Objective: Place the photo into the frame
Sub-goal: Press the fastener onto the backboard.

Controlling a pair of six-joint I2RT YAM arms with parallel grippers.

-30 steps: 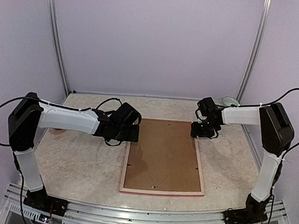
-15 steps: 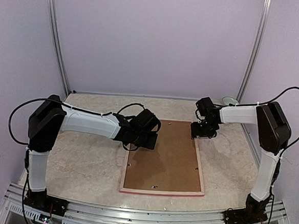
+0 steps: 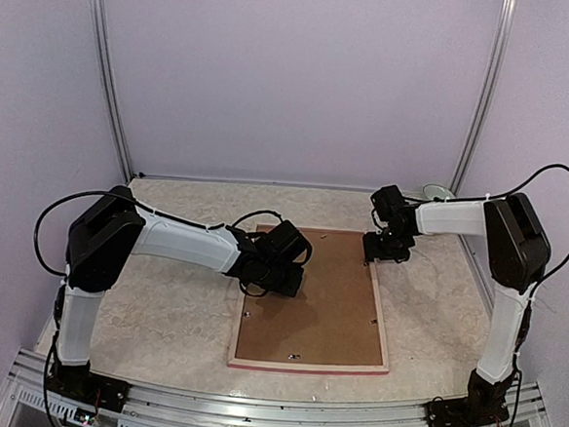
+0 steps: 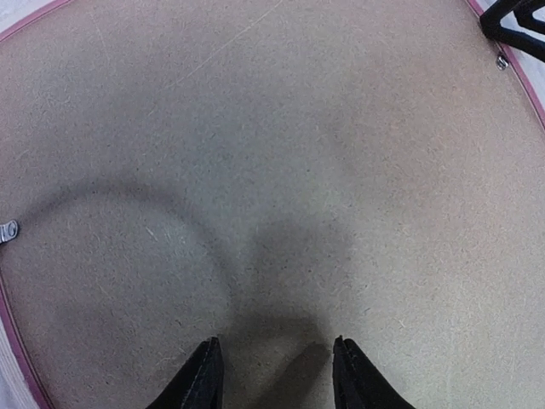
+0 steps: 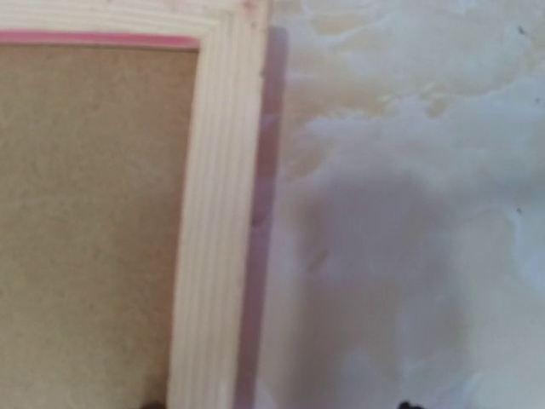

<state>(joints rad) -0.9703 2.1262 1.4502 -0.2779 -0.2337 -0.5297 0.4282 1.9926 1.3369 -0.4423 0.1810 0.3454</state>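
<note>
The frame (image 3: 382,320) lies face down mid-table, pale wood back up with a pink edge, and a brown backing board (image 3: 313,299) fills it. The photo is hidden. My left gripper (image 3: 282,280) hovers low over the board's far left part. In the left wrist view its jaws (image 4: 274,375) stand open over bare board (image 4: 281,153), nothing between them. My right gripper (image 3: 380,253) is at the frame's far right corner. In the right wrist view its tips (image 5: 278,406) barely show, set wide either side of the wooden rail (image 5: 217,213), open.
Small metal tabs sit along the frame's inner edge (image 4: 8,231) (image 3: 293,356). A round greenish object (image 3: 438,193) lies at the back right corner. Upright metal posts (image 3: 480,100) stand at the back. Marbled tabletop (image 5: 409,213) surrounds the frame.
My left arm swung right from beside the frame's left edge to over the backing board, its jaws narrowing. The right gripper shifted only slightly at the corner.
</note>
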